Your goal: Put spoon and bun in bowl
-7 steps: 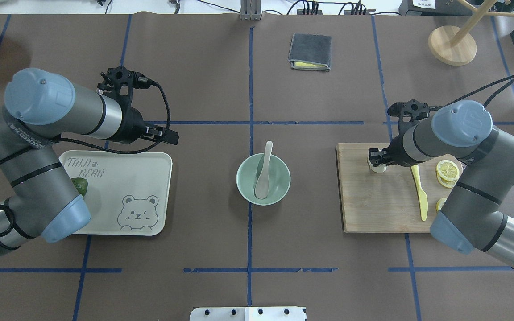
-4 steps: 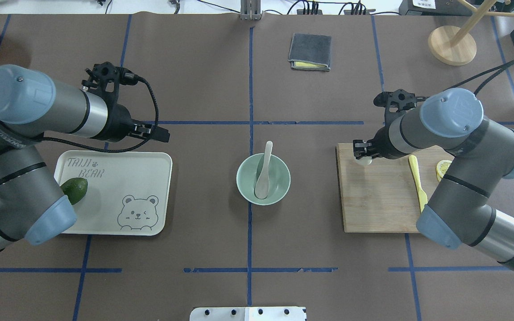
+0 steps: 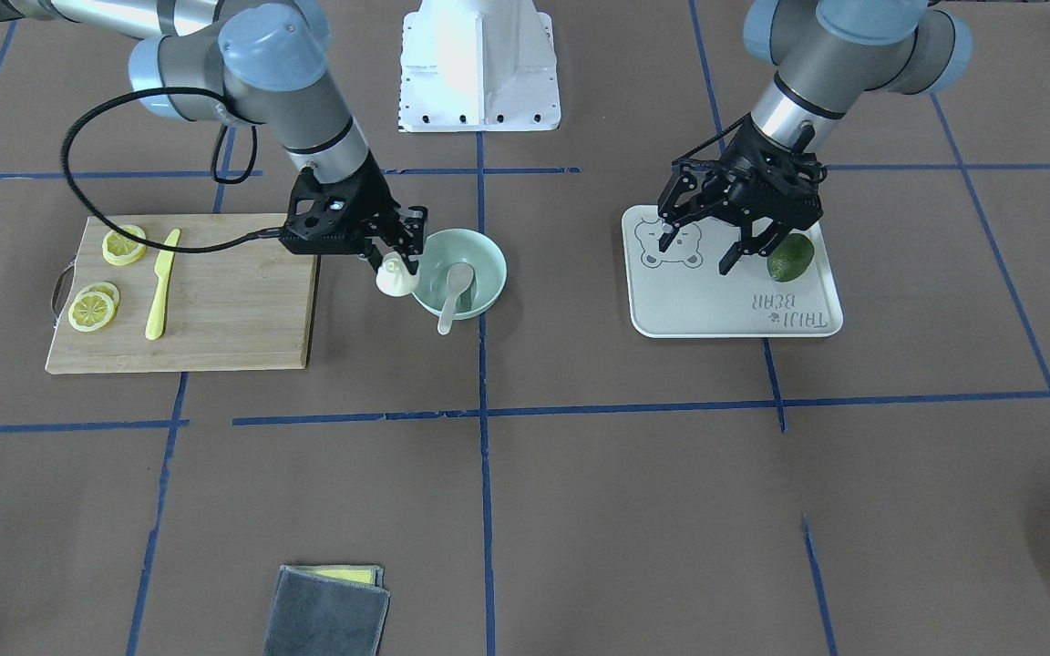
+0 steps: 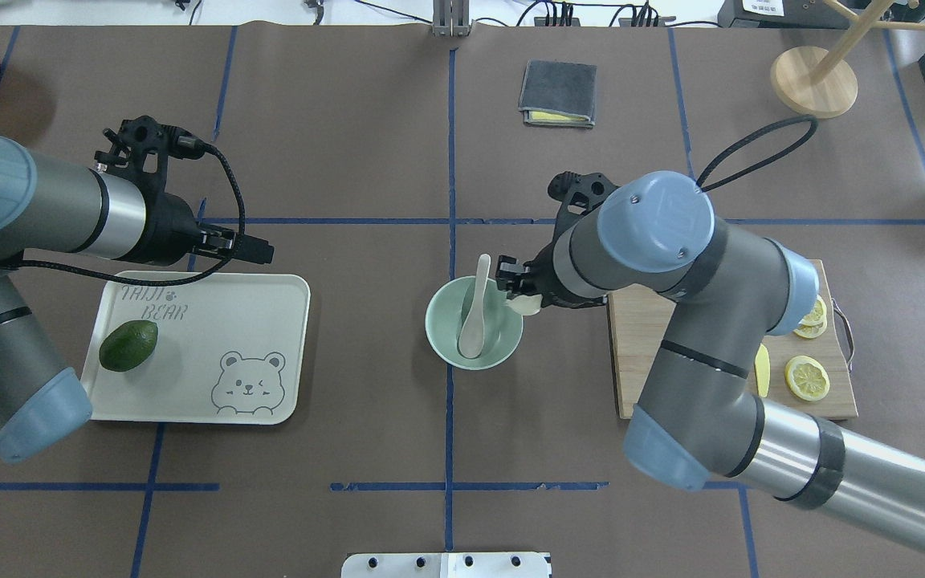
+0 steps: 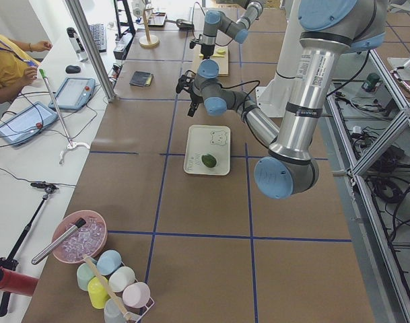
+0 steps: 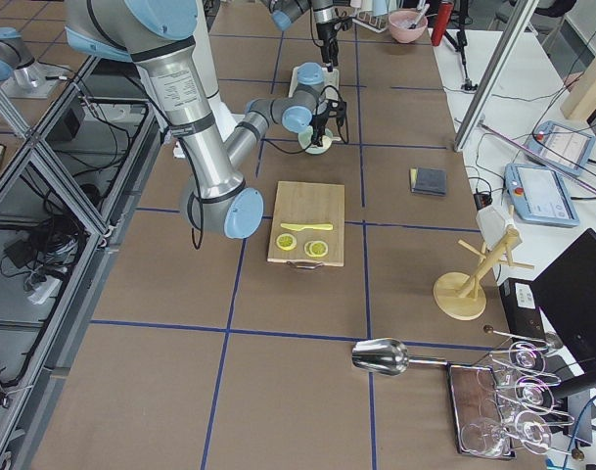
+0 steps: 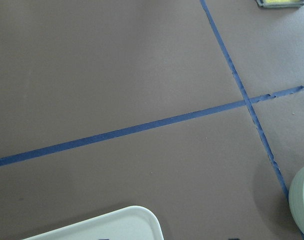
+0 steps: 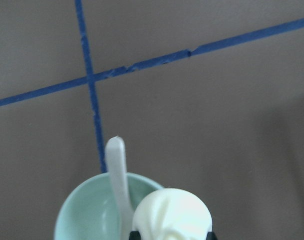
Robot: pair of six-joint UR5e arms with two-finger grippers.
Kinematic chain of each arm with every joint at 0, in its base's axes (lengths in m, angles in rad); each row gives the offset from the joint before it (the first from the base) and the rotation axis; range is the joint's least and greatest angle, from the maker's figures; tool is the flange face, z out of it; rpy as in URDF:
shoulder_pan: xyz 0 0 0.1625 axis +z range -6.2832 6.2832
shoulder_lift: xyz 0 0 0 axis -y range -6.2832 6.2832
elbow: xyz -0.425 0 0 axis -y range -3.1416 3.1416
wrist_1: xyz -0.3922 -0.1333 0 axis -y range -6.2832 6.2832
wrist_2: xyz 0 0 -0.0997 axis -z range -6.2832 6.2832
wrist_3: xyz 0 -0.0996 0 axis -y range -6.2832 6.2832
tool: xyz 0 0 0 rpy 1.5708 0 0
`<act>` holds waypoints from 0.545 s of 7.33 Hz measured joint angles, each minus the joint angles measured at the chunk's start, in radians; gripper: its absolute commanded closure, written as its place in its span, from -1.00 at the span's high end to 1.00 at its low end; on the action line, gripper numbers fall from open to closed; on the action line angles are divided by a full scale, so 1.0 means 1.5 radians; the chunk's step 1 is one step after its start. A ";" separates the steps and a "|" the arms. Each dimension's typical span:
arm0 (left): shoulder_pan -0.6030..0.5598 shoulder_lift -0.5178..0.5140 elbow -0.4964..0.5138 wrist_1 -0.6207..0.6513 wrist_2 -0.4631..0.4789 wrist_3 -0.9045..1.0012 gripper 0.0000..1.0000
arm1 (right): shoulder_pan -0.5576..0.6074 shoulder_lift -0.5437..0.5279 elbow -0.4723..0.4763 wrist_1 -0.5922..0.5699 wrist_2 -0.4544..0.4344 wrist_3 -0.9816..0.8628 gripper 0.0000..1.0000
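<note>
The mint-green bowl (image 4: 440,327) stands at the table's middle with the off-white spoon (image 4: 474,309) lying in it, handle over the far rim. My right gripper (image 4: 520,294) is shut on the white bun (image 4: 525,303) and holds it in the air just over the bowl's right rim; it also shows in the front view (image 3: 395,271) with the bun (image 3: 395,279) beside the bowl (image 3: 481,258). In the right wrist view the bun (image 8: 171,215) hangs over the bowl (image 8: 87,210) and spoon (image 8: 118,170). My left gripper (image 3: 700,246) is open and empty above the tray.
A cream bear-print tray (image 4: 262,353) with a green avocado (image 4: 128,345) lies at the left. A wooden cutting board (image 4: 639,353) with lemon slices (image 4: 806,377) and a yellow knife (image 3: 159,284) lies at the right. A folded grey cloth (image 4: 557,93) lies at the back.
My right arm has carried the bun left from over the cutting board to the bowl's right rim. My left arm has drawn back to the left, uncovering the avocado.
</note>
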 measured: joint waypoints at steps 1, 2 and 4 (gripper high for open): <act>0.000 0.000 0.000 0.000 0.000 -0.001 0.68 | -0.029 0.022 -0.005 -0.001 -0.030 0.035 0.63; 0.000 0.000 -0.001 0.000 0.001 -0.002 0.68 | -0.044 0.031 -0.009 -0.002 -0.046 0.049 0.92; 0.000 0.002 0.001 0.000 0.002 -0.002 0.68 | -0.049 0.033 -0.022 0.003 -0.055 0.055 1.00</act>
